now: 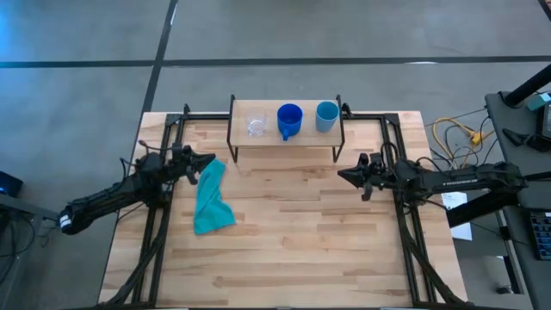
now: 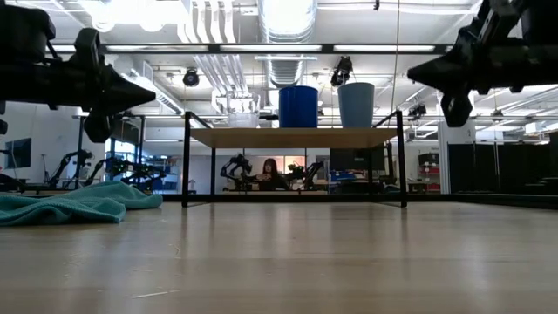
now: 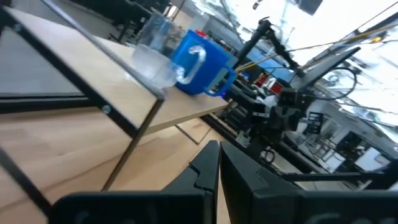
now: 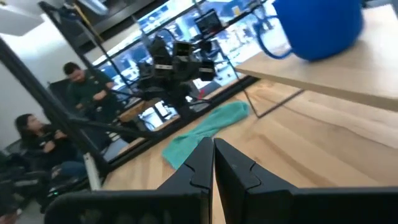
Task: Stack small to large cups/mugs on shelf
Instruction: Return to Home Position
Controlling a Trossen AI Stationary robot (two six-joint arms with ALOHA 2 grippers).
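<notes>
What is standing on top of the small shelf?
Three in a row: clear glass cup, dark blue mug, light blue cup. The shelf board directly beneath each is covered.

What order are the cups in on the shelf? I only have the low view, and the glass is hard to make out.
Observer: In the high view the clear glass cup stands at the left end of the shelf, the dark blue mug in the middle, the light blue cup at the right end.
Operator: Which way does the mug's handle point?
Observer: Toward the shelf's front edge, the arms' side.
Operator: Are the grippers holding anything?
Observer: No. The wrist views show the left gripper and right gripper shut and empty; from above, the left is by the teal cloth.
</notes>
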